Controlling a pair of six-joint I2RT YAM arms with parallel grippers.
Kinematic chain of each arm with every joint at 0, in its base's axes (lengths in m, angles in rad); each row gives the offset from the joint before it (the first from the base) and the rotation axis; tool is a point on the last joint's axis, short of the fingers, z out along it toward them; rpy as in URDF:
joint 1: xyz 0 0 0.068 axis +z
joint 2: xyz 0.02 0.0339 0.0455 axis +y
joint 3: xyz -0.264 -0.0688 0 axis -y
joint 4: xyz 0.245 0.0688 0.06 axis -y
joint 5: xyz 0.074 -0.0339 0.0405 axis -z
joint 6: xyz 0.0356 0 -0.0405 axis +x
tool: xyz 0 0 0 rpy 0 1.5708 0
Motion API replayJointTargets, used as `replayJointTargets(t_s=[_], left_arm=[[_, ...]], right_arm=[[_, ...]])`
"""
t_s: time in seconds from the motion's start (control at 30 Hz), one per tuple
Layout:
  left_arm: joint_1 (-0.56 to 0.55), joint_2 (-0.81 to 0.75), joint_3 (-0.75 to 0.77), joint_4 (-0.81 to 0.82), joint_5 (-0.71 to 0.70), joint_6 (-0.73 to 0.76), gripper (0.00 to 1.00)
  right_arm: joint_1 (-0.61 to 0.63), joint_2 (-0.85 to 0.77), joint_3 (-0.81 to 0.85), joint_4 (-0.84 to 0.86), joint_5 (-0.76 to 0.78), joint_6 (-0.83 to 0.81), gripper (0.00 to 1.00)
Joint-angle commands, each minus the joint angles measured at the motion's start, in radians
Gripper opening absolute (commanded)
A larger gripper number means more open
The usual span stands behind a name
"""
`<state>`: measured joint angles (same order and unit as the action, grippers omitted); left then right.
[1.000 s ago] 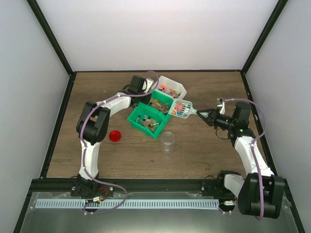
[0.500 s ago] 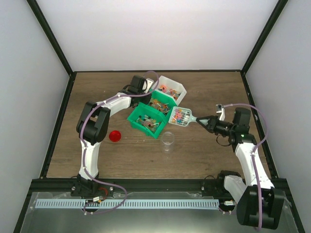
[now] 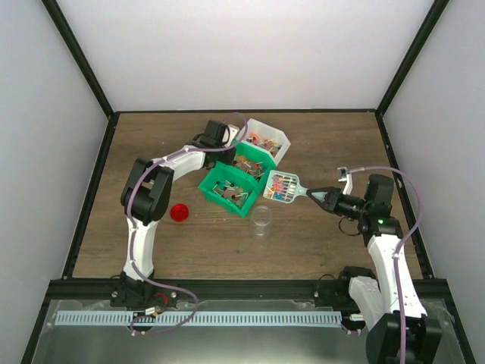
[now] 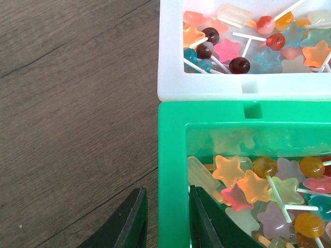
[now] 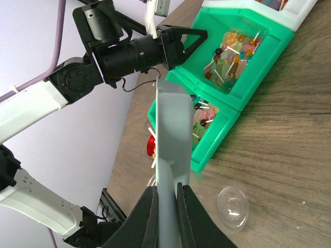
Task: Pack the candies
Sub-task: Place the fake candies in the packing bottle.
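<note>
From above, packing looks barely begun. The clear jar [image 3: 261, 220], mid-desk toward the near edge, seems empty, and its red lid [image 3: 179, 213] lies well apart toward the left edge. The right gripper [image 3: 327, 197] is clamped on the handle of the scoop [image 3: 282, 187], whose head carries candies [image 3: 279, 184] just beyond the jar. Pouring and lidding remain.

The left wrist view shows the left gripper [image 4: 166, 222] opening about the wall of a green bin [image 4: 173, 155] full of sweets. A white bin [image 4: 170, 51], also stocked, touches it.

The right wrist view shows the scoop edge-on, pinched between the fingers [image 5: 147, 217], with the jar on the desk beside it.
</note>
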<state>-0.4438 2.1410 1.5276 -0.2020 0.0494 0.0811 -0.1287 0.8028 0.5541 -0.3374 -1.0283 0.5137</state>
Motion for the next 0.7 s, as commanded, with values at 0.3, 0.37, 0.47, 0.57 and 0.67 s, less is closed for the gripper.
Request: replayJointTargets(t_s=[0.3, 0.37, 0.47, 0.57, 0.67], left_arm=[[0.001, 0.045, -0.015, -0.056, 0.007, -0.007, 0.26], [0.002, 0.047, -0.013, -0.054, 0.009, -0.01, 0.26], [0.004, 0.048, -0.009, -0.056, 0.013, -0.015, 0.26], [0.004, 0.048, -0.01, -0.056, 0.01, -0.018, 0.26], [0.004, 0.045, -0.013, -0.054, 0.012, -0.018, 0.26]], right_arm=[[-0.011, -0.116, -0.026, -0.052, -0.022, -0.003, 0.01], [-0.01, -0.132, -0.036, -0.053, -0.017, 0.006, 0.01], [-0.011, -0.16, -0.045, -0.062, -0.019, 0.014, 0.01], [-0.01, -0.192, -0.049, -0.067, -0.032, 0.024, 0.01], [-0.011, -0.224, -0.038, -0.095, -0.015, 0.022, 0.01]])
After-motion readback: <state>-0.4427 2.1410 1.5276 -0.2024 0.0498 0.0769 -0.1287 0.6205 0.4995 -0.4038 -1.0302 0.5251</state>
